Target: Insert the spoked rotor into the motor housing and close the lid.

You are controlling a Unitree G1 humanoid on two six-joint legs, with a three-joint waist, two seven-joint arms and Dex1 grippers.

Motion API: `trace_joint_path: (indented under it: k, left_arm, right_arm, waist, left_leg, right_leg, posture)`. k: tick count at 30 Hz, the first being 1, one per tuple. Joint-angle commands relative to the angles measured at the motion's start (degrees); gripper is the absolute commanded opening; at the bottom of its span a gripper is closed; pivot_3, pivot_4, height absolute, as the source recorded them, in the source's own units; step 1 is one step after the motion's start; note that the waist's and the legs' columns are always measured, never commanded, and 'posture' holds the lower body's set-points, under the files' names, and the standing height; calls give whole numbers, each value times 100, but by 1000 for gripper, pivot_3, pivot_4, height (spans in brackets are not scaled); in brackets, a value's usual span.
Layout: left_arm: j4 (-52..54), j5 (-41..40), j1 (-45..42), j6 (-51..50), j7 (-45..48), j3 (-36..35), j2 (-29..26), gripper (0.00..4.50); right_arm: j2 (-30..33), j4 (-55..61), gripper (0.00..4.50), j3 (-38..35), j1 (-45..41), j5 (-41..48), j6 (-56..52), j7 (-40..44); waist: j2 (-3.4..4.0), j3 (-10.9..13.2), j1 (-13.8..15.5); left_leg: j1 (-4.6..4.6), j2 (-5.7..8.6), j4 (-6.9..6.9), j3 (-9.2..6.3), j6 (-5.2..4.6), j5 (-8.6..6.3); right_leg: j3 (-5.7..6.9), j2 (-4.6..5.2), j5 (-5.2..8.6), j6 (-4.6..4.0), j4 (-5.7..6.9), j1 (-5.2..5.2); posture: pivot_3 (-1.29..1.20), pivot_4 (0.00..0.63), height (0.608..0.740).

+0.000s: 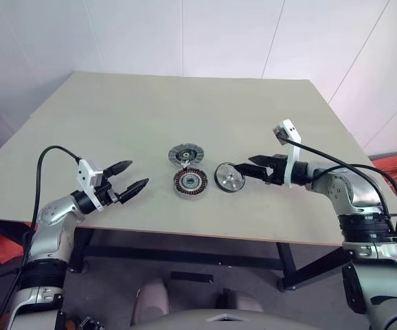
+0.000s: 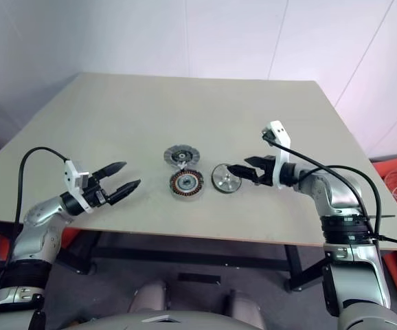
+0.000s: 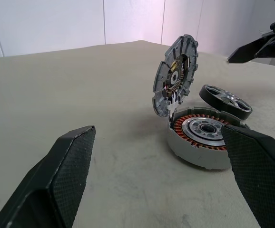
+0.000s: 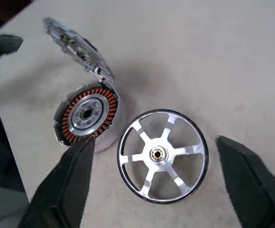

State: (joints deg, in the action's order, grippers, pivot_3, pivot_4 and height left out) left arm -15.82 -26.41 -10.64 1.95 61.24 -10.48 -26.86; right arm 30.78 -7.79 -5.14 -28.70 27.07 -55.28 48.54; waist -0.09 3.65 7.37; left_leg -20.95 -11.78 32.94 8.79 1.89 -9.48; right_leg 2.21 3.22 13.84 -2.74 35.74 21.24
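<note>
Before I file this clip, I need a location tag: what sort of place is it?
Probably a robot test room or lab: a bare table against plain white walls, with only motor parts on it, a housing and rotor.

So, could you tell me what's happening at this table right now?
The robot is assembling a motor. The motor housing sits open on the table, its lid hinged up. The spoked rotor lies beside it, not yet inserted. The right tool hovers open at the rotor; the left tool waits open.
</note>
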Motion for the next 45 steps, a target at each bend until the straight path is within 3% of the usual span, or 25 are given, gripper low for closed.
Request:
trace_joint_path:
  k: [1, 10, 25, 28, 38, 45]
  left_arm:
    - [65, -36, -54, 55, 57, -42, -46, 4500]
    - [-11, -24, -112, 60, 103, -57, -74, 4500]
    - [-2, -21, -102, 73, 92, -51, -60, 4500]
    - [2, -30, -99, 66, 99, -52, -58, 4500]
    - [25, -67, -53, 21, 161, -75, -94, 4500]
    - [85, -72, -40, -20, 157, -59, -106, 4500]
  right_arm:
    - [-86, -626, 4451, -407, 23, 298, -447, -121]
    - [-446, -1679, 4451, -949, -335, 588, -1000, -567]
    - [-952, -1478, 4451, -664, -386, 646, -1278, -534]
    - [-978, -1532, 3844, -680, -433, 631, -1260, -562]
    - [-923, -1436, 362, -1157, -521, 970, -1525, -685]
    - [-708, -869, 330, -1593, -496, 1475, -2143, -791]
  waist:
    - [0, 0, 8]
    - [5, -2, -8]
    - [4, -3, -30]
    - [4, -3, -21]
    - [5, -3, 14]
    - [5, -2, 49]
  left_leg:
    - [-2, 1, 1, 1, 0, 0]
    - [7, -1, 3, 9, 1, 0]
    - [31, -5, -13, 19, 2, 1]
    - [31, -4, -14, 20, 2, 1]
    - [8, -1, -13, 41, 3, 2]
    - [7, -1, -15, 62, 6, 3]
  right_leg:
    - [0, 1, 0, 0, 0, 0]
    - [1, 1, 0, 0, 2, -4]
    - [-5, -1, 1, 0, 1, -10]
    - [-6, -1, 1, 0, 1, -9]
    - [-5, 3, 1, -1, -1, 5]
    - [-5, 5, 1, 0, -2, 9]
  posture:
    - [0, 0, 740]
    - [0, 0, 740]
    - [0, 0, 740]
    - [0, 0, 740]
    - [0, 0, 740]
    - [0, 0, 740]
